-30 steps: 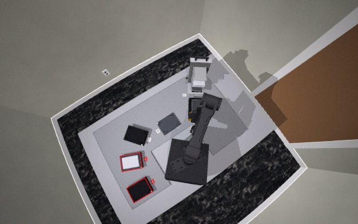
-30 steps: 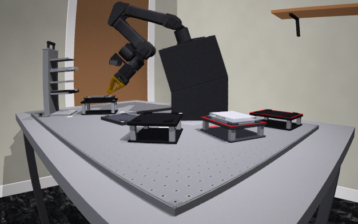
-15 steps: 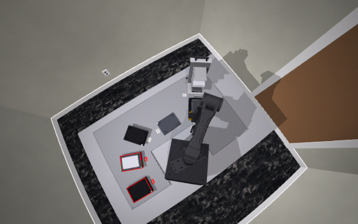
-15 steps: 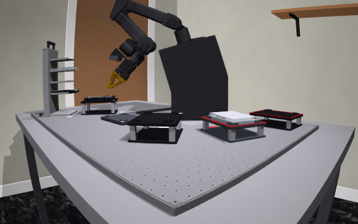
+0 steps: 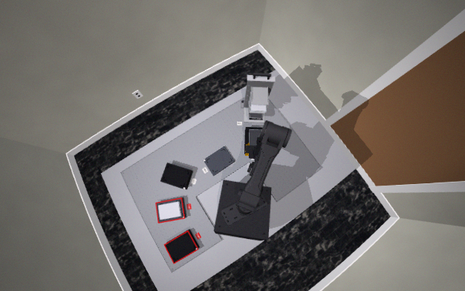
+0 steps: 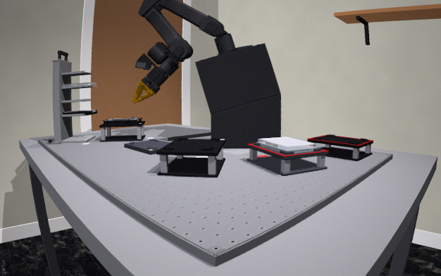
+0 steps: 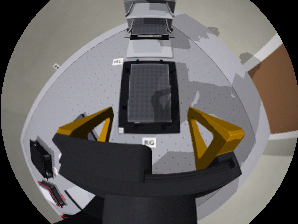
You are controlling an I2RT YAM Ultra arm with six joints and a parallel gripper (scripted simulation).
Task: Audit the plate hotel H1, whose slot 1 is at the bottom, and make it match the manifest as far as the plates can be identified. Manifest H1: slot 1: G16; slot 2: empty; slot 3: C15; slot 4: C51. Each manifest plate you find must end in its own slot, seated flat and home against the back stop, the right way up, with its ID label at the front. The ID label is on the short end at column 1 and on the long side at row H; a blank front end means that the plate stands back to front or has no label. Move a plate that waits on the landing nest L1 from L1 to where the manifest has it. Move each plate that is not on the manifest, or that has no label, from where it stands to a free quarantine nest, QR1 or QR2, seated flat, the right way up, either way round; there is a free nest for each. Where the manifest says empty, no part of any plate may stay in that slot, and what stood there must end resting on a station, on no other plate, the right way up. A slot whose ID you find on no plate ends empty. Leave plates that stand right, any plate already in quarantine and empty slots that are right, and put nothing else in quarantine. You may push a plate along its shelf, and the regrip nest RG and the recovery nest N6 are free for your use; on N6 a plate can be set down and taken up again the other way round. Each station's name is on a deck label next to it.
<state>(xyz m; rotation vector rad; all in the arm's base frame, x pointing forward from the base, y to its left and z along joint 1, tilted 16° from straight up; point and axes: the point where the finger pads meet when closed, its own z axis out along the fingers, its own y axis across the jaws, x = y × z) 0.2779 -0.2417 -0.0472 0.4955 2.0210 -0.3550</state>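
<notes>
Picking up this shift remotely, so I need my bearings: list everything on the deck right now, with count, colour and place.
Plate hotel: one, grey, four shelves, far left deck corner.
Nest by the hotel: one, black, holding a dark plate, under the gripper.
Flat grey pad: one, mid-deck.
Black nest: one, plain, front centre, top bare.
Red-rimmed nests: two; one carries a white plate, the other shows only its black top.
Deck labels: several, small, only partly readable here.
Wall shelf: one, brown, upper right.
Arm base: one, black.
Gripper: one, yellow fingers, open, holding nothing, above the plate.
</notes>
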